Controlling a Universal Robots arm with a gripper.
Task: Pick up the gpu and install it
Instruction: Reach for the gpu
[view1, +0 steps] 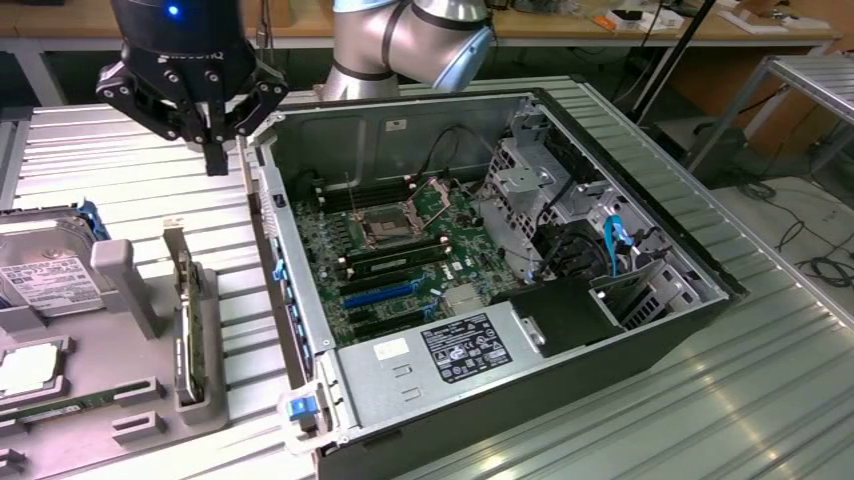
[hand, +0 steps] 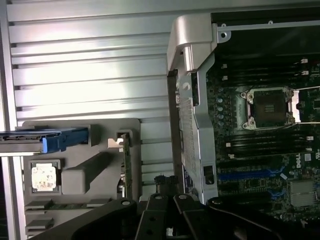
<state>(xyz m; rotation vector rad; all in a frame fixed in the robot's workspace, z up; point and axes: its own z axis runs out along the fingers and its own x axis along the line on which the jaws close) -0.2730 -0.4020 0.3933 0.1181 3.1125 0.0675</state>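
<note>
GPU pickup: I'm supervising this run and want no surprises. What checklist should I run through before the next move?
1. Gripper carries nothing: ok, shut and empty, above the table beside the case.
2. Gripper open for a grasp: not ok, it is shut.
3. gpu reachable: ok, it stands on edge in the gray holder, untouched.
4. Case open: ok, the motherboard is exposed.
5. Blue expansion slots free: ok, no card sits in them.
6. Gripper lined up over the gpu: cannot tell.
</note>
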